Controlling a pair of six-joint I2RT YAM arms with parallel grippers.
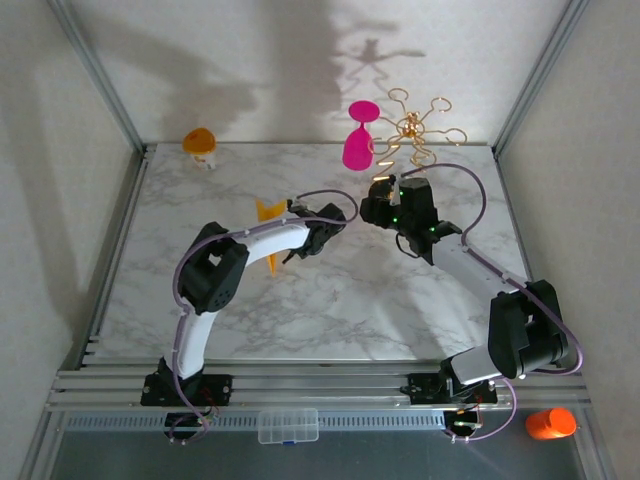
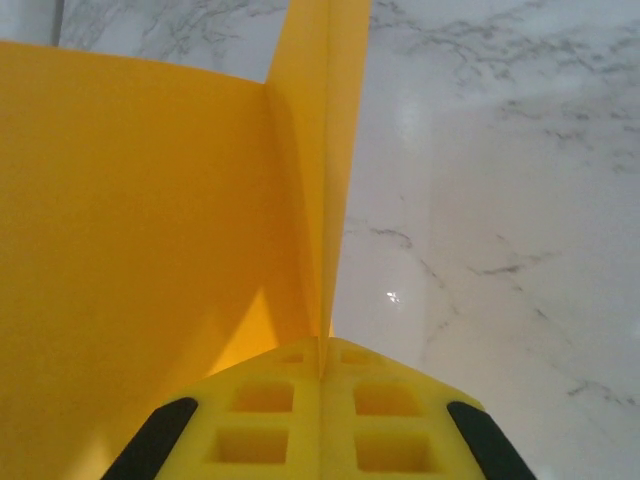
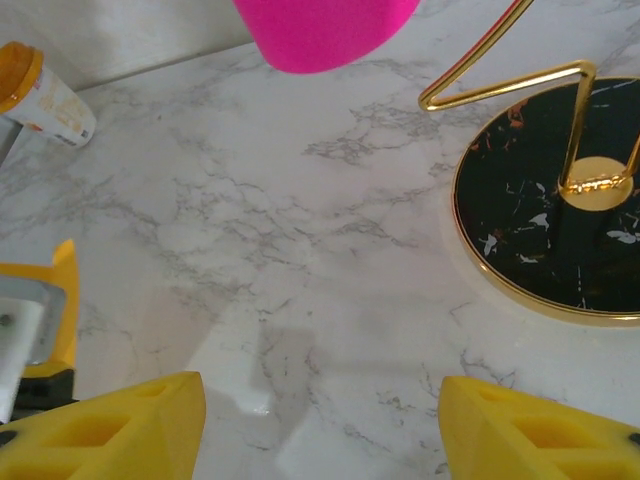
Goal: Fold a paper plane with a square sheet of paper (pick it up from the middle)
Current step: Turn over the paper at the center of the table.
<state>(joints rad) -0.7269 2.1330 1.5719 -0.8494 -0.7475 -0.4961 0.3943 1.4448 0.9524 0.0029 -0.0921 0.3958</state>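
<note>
Pinching a raised crease of the sheet of paper (image 2: 150, 200), the left gripper (image 2: 321, 352) has its two yellow fingers (image 2: 250, 440) pressed together with only the thin fold between them. From that pinch the crease runs away from the wrist camera as a narrow upright double layer. A broad yellow-orange flap spreads out to the left of it, and bare marble table (image 2: 500, 200) lies to the right. Whether the flap's lower edge touches the marble cannot be told.

Seen from above, the paper sits left of the table's middle, and the left arm's white forearm (image 1: 270, 240) crosses over it. One part of the paper shows beyond the link and a pointed part shows on the near side.

The right gripper (image 3: 320, 388) has its fingers (image 3: 120, 425) spread wide with nothing between them, only marble below. Ahead of it is the bowl of a pink goblet (image 3: 320, 30). The round black base of a gold rack (image 3: 530, 230) lies to its right, and an orange-topped white cup (image 3: 40, 95) stands upright far off to the left. In the overhead view the right wrist sits just on the near side of the goblet and rack, which stand at the table's back edge. The two wrists are near each other around the table's centre but do not touch.
</note>
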